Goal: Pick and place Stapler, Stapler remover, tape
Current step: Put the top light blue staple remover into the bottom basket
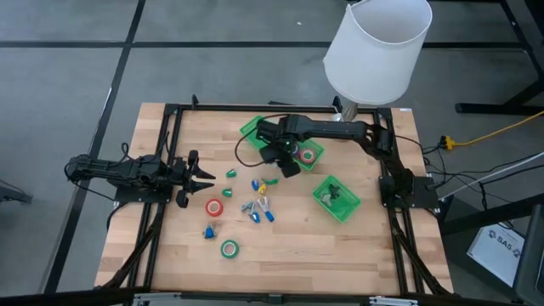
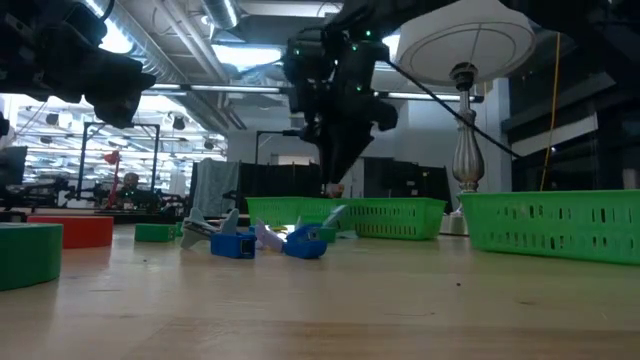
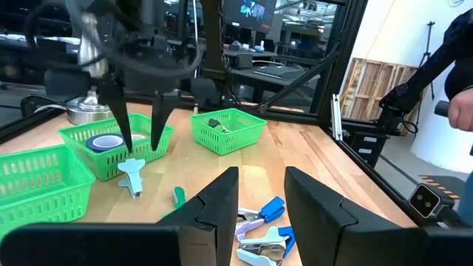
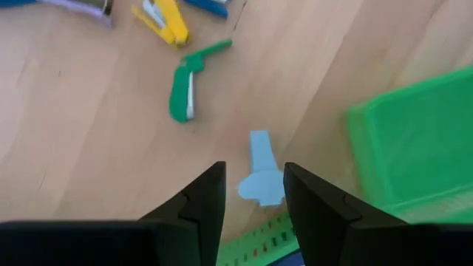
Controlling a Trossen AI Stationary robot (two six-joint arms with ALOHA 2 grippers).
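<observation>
My right gripper (image 4: pixel 253 192) hangs open over the table, fingers pointing down, beside the far green trays (image 1: pixel 255 127). Below its fingertips a light-blue staple remover (image 4: pixel 260 177) lies flat on the wood, untouched; in the left wrist view it (image 3: pixel 131 174) lies clear under the fingers (image 3: pixel 118 125). A green stapler and a yellow one (image 4: pixel 166 18) lie farther off. Blue staplers (image 1: pixel 263 208) lie mid-table. A red tape roll (image 1: pixel 213 207) and a green tape roll (image 1: pixel 229 249) lie flat nearer the front. My left gripper (image 1: pixel 200 176) waits open at the table's left.
A blue tape roll (image 3: pixel 103 142) lies in the far tray (image 3: pixel 114 144). Another green tray (image 1: pixel 336 197) with dark items stands at the right. A lamp with a white shade (image 1: pixel 378 47) stands at the far right corner. A person's sleeve (image 3: pixel 451 81) shows beyond the table.
</observation>
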